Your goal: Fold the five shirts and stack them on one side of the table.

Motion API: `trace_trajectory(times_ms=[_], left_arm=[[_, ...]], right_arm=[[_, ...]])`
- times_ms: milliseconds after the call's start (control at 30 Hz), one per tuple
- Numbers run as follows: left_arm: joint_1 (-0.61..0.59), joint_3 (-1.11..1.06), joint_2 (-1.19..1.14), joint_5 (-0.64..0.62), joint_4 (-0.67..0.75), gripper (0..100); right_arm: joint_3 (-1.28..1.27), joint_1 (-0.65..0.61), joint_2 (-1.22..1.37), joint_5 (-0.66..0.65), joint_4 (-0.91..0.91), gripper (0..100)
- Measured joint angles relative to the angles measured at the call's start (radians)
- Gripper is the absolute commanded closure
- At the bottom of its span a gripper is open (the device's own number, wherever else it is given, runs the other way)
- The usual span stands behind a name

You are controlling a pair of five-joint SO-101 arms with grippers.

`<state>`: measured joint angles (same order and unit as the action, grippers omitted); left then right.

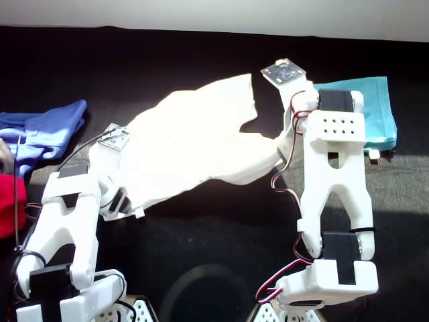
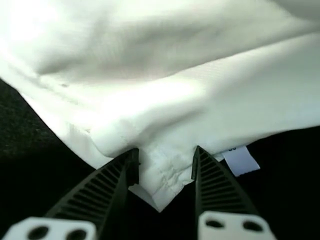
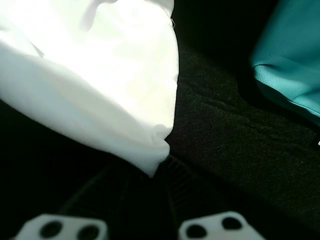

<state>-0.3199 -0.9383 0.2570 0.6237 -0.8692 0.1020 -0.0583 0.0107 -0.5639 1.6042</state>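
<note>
**Thin corner hold may be lost**

The white shirt (image 1: pixel 194 144) is held spread over the middle of the table (image 1: pixel 221 228). One hem corner lies loosely in the open left gripper (image 2: pixel 162 170), with little cloth between its jaws. Another corner is clamped in the right gripper (image 3: pixel 160 170). If the cloth is pulled taut or unevenly, either corner is likely to slip free and the fold to be spoiled. The teal shirt (image 1: pixel 372 111) nearby could also be dragged.

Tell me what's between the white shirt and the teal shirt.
Bare black table separates the white shirt from the teal shirt, seen in the right wrist view.
</note>
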Motion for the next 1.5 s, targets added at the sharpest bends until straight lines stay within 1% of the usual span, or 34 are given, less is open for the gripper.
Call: trace_trajectory(times_ms=[200, 367, 533, 867, 900, 1000, 1033, 1100, 1200, 1333, 1500], left_arm=[[-0.002, 0.115, -0.002, 0.002, -0.229, 82], [-0.002, 0.141, -0.003, 0.006, -0.272, 82], [-0.002, 0.141, -0.003, 0.006, -0.264, 82], [0.006, 0.049, -0.003, 0.006, -0.126, 83], [0.008, 0.049, -0.003, 0.006, -0.123, 85], [0.008, 0.055, -0.003, 0.006, -0.121, 100], [0.008, 0.066, -0.003, 0.006, -0.126, 98], [0.008, 0.114, -0.003, 0.006, -0.166, 99], [0.008, 0.212, -0.003, 0.000, -0.275, 99], [0.008, 0.384, -0.003, -0.057, -0.419, 99], [0.008, 0.672, -0.003, -0.123, -0.612, 99]], right_arm=[[0.000, 0.000, 0.000, 0.000, 0.000, 99.3], [0.000, 0.000, 0.000, 0.000, 0.000, 99.3], [0.000, 0.000, 0.000, 0.000, 0.000, 99.3], [0.000, 0.000, 0.000, 0.000, 0.000, 99.3], [0.000, 0.000, 0.000, 0.000, 0.000, 99.3], [0.000, 0.000, 0.000, 0.000, 0.000, 99.3], [0.000, 0.000, 0.000, 0.000, 0.000, 99.3], [0.000, 0.000, 0.000, 0.000, 0.000, 99.3], [0.000, 0.000, 0.000, 0.000, 0.000, 99.3], [0.000, 0.000, 0.000, 0.009, -0.023, 99.3], [0.094, 0.006, -0.038, 0.155, -0.114, 99.3]])
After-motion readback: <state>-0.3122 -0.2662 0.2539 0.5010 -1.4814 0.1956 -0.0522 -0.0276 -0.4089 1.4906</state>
